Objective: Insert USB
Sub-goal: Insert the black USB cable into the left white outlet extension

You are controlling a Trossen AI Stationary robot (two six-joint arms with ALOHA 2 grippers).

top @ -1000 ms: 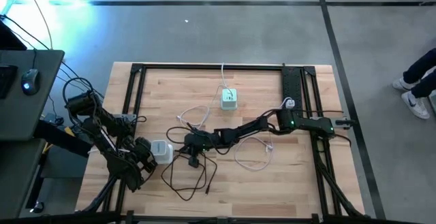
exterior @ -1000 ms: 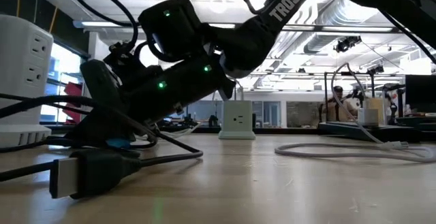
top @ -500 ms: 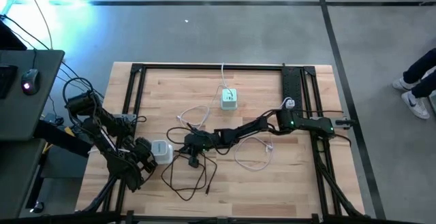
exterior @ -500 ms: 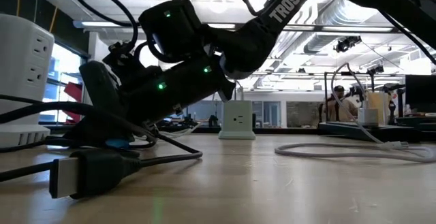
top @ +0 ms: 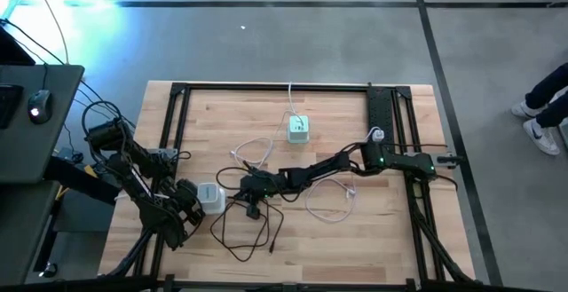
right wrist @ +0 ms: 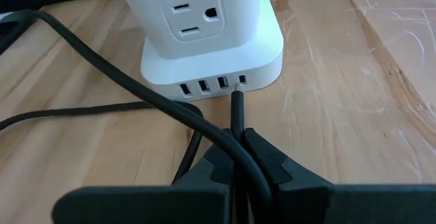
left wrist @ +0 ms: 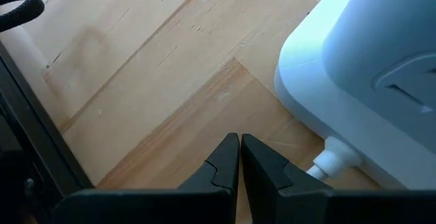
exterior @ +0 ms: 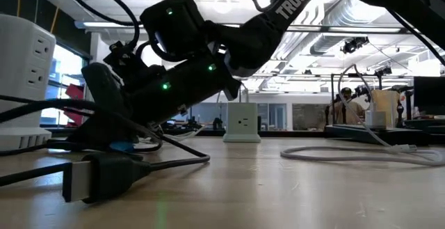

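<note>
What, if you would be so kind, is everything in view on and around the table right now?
Power blocks: two, white; one at the table's far middle, one near the left arm, with sockets and USB ports.
Black cable: one, looping over the table's near middle; its plug end is held just short of the left block's small port.
White cables: at least two, one looped right of centre, one looped left of the far block.
Table: one, light wood with a black frame.
Mouse: one, dark, on the side desk at left.
Person: one, only legs and white shoes, at the right edge.
Left tool: shut, empty, beside the left block.
Right tool: shut on the black cable, facing the left block.
</note>
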